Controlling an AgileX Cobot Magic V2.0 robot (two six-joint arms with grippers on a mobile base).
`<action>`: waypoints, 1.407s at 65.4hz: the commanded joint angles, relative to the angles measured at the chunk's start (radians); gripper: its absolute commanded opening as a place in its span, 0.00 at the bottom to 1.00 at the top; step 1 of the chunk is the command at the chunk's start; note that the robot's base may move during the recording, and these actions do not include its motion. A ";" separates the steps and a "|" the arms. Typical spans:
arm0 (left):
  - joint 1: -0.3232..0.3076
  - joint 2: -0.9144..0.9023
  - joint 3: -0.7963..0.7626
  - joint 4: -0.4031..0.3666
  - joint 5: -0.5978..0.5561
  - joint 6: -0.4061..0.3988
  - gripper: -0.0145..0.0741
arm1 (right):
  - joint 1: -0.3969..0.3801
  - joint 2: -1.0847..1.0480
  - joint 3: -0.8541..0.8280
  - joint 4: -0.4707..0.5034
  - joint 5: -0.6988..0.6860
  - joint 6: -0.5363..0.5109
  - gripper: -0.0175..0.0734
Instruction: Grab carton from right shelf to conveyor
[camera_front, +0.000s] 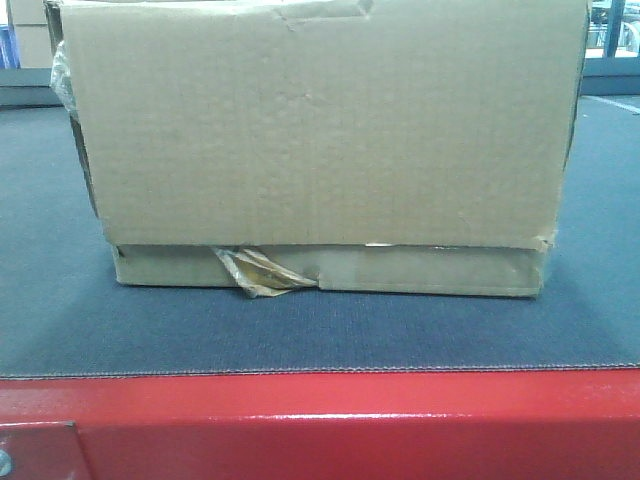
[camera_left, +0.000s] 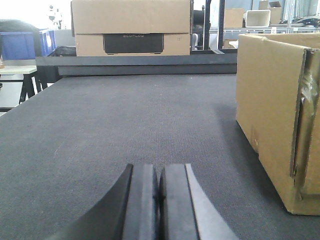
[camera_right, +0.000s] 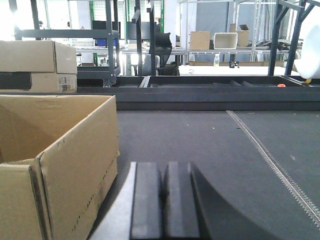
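Both closed tools (camera_left: 160, 195) (camera_right: 162, 200) flank the carton (camera_front: 320, 150) on the conveyor (camera_front: 320, 335).

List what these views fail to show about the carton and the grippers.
- Carton top: cut off by the front view's upper edge.
- Its contents: hidden by its walls in every view.
- Left gripper and right gripper: absent from the front view; arms out of frame.
- Shelf labels: too small in the right wrist view.

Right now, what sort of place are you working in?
Most likely a warehouse or logistics test floor. The carton sits on a wide grey conveyor belt with a red frame. Behind it stand metal racks holding more boxes and bins.
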 joint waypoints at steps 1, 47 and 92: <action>0.002 -0.004 -0.001 0.000 -0.025 0.001 0.16 | 0.000 -0.006 0.004 -0.004 -0.023 -0.003 0.11; 0.002 -0.004 -0.001 0.000 -0.025 0.001 0.16 | -0.145 -0.037 0.175 0.205 -0.105 -0.292 0.11; 0.002 -0.004 -0.001 0.000 -0.025 0.001 0.16 | -0.100 -0.066 0.398 0.224 -0.322 -0.292 0.11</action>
